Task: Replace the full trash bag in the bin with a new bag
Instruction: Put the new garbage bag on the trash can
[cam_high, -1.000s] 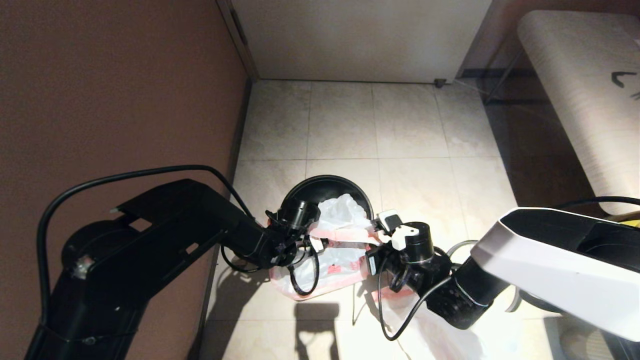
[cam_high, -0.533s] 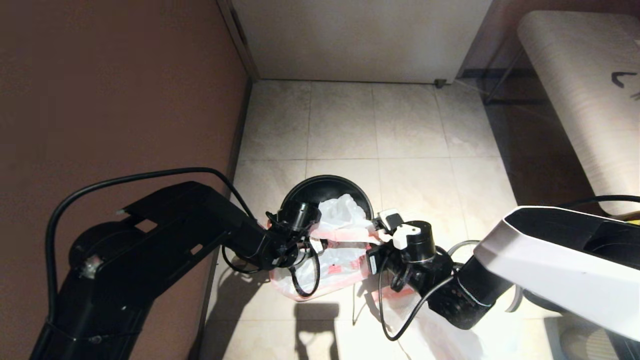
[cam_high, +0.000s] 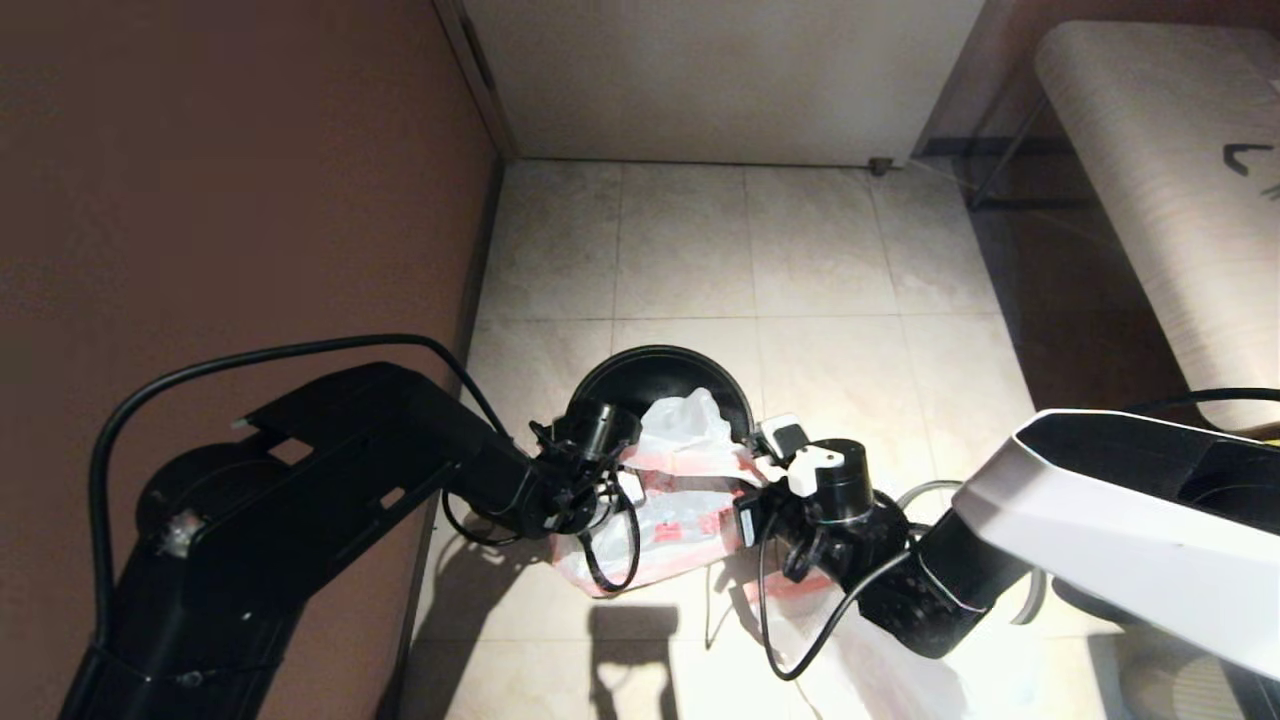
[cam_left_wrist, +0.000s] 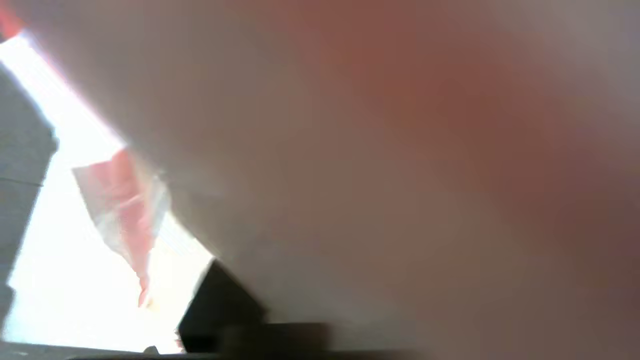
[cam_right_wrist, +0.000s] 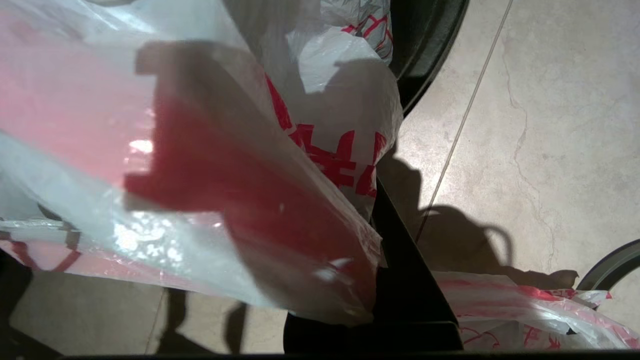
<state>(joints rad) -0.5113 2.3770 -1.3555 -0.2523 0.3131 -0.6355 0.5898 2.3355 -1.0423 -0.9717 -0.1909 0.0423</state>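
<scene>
Centrally, on the tiled floor (cam_high: 820, 260) near the brown wall (cam_high: 230, 180), the bin (cam_high: 640, 372) is seen with a white, red-printed bag (cam_high: 690, 470) spilling over its near rim. The bag is flanked by the left gripper (cam_high: 625, 490) on one side and the right gripper (cam_high: 752, 500) on the other, both pressed into the plastic; whether the left fingers are parted or closed cannot be told, while the right ones are shut. Another printed bag (cam_right_wrist: 515, 310) is spread on the floor beneath the right arm.

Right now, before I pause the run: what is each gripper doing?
Left gripper: at the white and red bag beside the bin; fingers cannot be told.
Right gripper: shut on the bag's other side.
</scene>
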